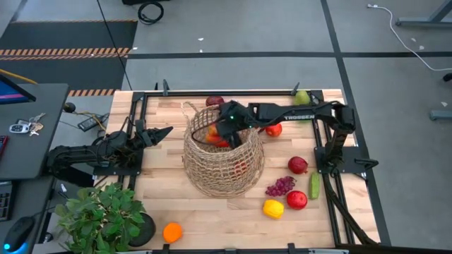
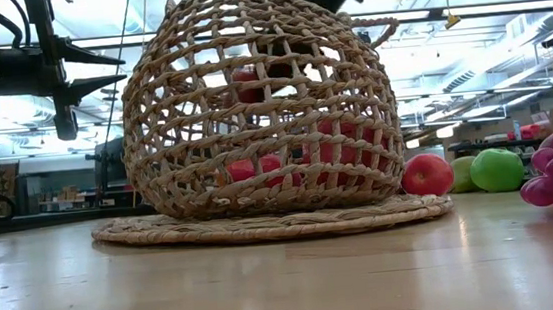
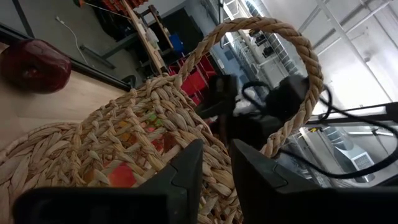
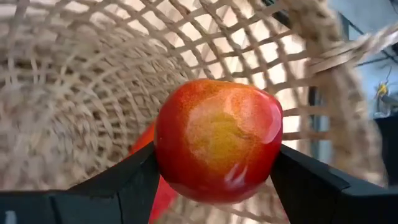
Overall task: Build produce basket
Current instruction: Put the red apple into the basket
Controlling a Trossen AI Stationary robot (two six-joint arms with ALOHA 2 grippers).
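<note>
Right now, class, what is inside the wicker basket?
Inside the wicker basket, the right gripper holds a red-yellow apple. Red produce shows through the weave; the weave hides what kind and how many.

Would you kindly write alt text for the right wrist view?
A red-and-yellow apple is gripped between the right gripper's dark fingers, inside the open-weave wicker basket. Another red piece lies below it.

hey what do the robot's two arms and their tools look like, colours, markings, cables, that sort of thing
Both arms are black, built from jointed tubular segments on dark frame mounts. The right arm carries white TROSSEN lettering and a small green light near its wrist. Black cables run along it. The left tool ends in two tapered, pointed black fingers; the right tool has broad, flat black fingers.
</note>
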